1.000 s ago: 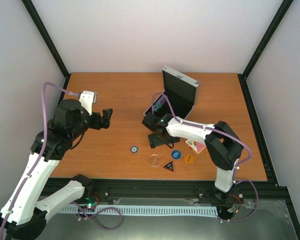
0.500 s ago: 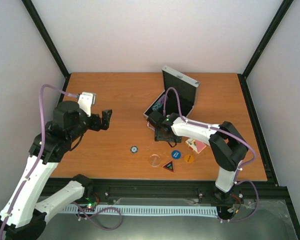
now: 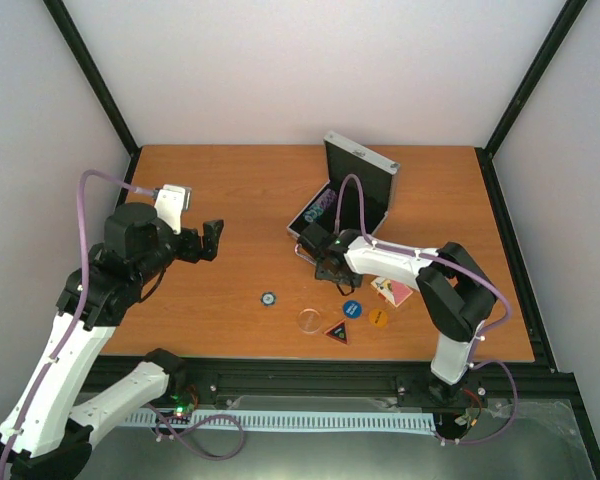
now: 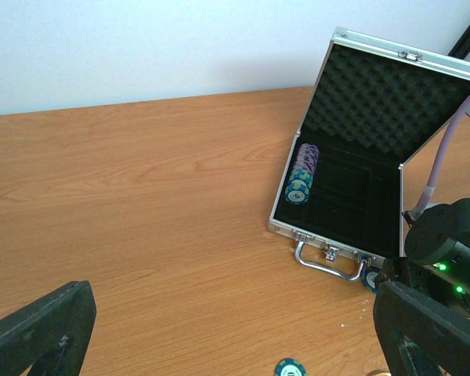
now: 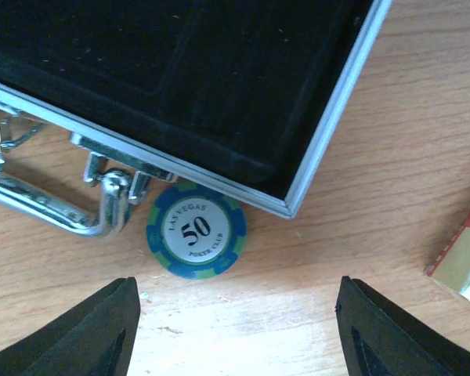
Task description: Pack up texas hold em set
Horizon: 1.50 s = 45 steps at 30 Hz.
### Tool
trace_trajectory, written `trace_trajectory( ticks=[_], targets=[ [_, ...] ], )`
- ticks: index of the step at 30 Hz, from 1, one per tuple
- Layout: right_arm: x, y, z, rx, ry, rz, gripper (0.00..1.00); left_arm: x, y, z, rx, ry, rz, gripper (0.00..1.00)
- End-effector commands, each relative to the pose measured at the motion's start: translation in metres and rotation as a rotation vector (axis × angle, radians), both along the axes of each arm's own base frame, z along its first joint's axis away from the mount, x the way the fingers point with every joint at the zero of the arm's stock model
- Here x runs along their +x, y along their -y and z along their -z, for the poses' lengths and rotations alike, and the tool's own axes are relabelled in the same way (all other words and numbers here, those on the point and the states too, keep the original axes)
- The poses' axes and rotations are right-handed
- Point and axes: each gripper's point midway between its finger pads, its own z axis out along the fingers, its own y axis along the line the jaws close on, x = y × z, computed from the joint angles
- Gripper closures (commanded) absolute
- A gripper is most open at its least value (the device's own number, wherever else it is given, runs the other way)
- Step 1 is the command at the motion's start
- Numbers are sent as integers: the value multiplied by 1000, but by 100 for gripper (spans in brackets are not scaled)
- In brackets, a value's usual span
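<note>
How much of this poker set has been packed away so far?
Barely begun. One row of chips sits in the open case. The right gripper hovers, open, over a blue chip beside the handle. A second chip, the buttons, cards and closing the lid remain.

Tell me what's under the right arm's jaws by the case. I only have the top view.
Observer: A blue-green poker chip marked 50, flat on the table.
Operator: Touching the case?
Observer: Yes, it sits against the case front rim, beside the handle.
Operator: Case loaded?
Observer: One row of chips along one side wall; the other slots that show are bare.
</note>
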Motion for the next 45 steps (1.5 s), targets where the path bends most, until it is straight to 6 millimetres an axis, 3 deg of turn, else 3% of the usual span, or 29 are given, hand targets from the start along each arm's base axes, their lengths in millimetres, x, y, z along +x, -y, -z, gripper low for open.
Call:
trace_trajectory(
  ticks=[1,13,25,34,40,45],
  targets=[
    [9,11,-3,3,50,71,29,0,-2,-5,3,17,-4,0],
    [22,9,9,53,82,132,29,3,1,-2,4,3,3,0],
    [33,21,27,10,75,156,29,3,1,-1,14,-1,4,0],
    [41,16,25,22,86,137,29,5,1,0,18,-7,4,0],
    [28,21,31,2,44,125,29,4,0,0,22,-8,-3,0],
    [-1,13,34,-16,7,47,29,4,-2,-2,23,-1,-10,0]
  ],
)
